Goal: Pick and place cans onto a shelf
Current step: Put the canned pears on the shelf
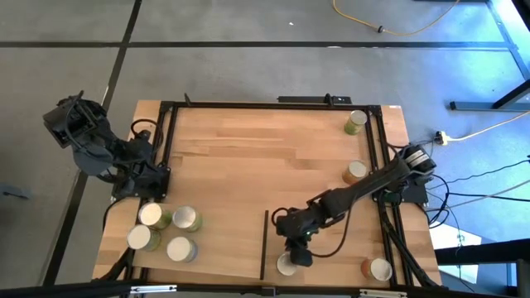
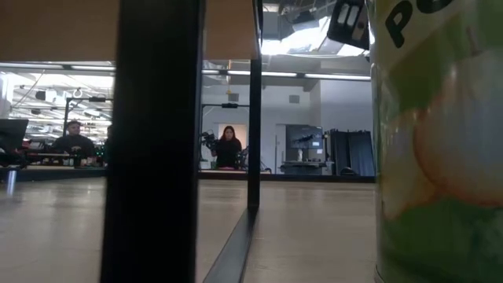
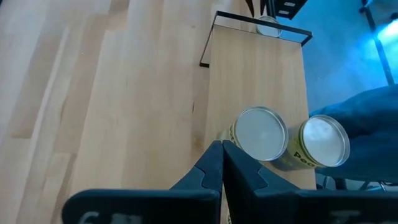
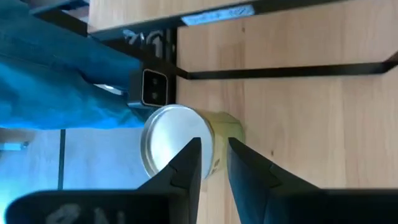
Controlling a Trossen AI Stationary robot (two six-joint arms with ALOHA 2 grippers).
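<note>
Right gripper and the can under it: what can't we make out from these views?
- High view: the right gripper covers part of the can, so contact is unclear.
- Right wrist view: fingers stand apart over that can; its far side is hidden.
- Low view: a can fills the right edge, cut off; a dark post blocks part of the rest.

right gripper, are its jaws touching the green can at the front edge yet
Cannot tell. In the right wrist view the right gripper has its jaws open over the green can, overlapping it, but neither that view nor the high view shows plain contact or a gap.
</note>
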